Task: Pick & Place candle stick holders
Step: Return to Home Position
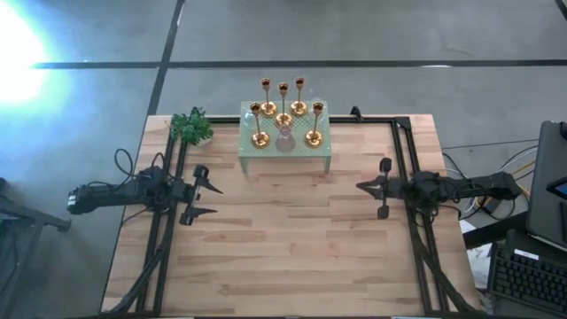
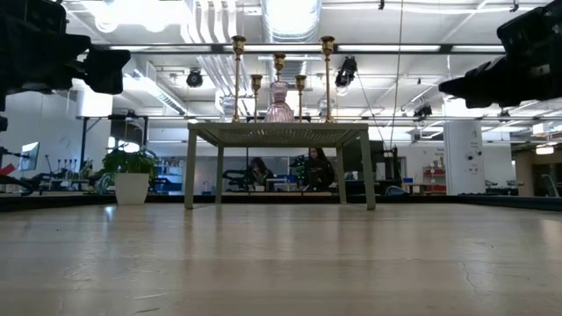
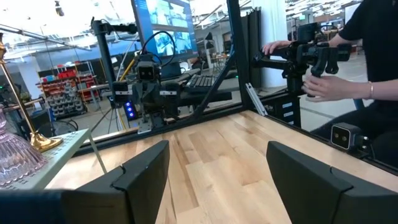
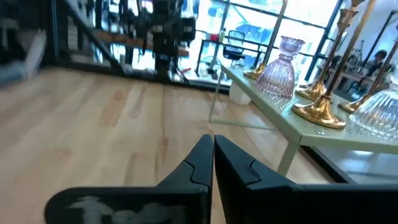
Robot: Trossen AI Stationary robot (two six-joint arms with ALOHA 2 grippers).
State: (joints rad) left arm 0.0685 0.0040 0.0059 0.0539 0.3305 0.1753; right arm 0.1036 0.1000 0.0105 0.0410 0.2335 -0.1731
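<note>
Wood up front: the pale butcher-block wooden table (image 1: pixel 283 257) was bare across its near half. The left gripper (image 1: pixel 211 198) hovered above the table's left side with its fingers spread wide and nothing between them. The right gripper (image 1: pixel 361 186) mirrored it on the right side, fingers pressed together on nothing. Both faced inward, well apart from the shelf. Judged parked out of the way, since no holder was loose on the table to pick.

Farther back at centre, the pale green perforated-top shelf (image 1: pixel 285 159) stood on its legs on the table. On it were the shiny gold candle stick holders (image 1: pixel 260 133), five countable. One pink ribbed glass candle holder (image 1: pixel 284 140) sat front-middle between two of the gold ones. A clear ribbed glass piece (image 4: pixel 379 115) showed on the shelf in the right wrist view.

All holders stood upright with round bases flat on the shelf top, thin stems vertical and cups up. Long axis vertical, none tilted in the low view. Judged set that way because the wide base is the only stable footing. They stood near each other; whether any touched could not be told.

A small green plant in a white pot (image 1: pixel 190 127) stood near the shelf's left end. Beyond the table, a person's hand (image 3: pixel 323 87) rested on a stand-mounted device.
</note>
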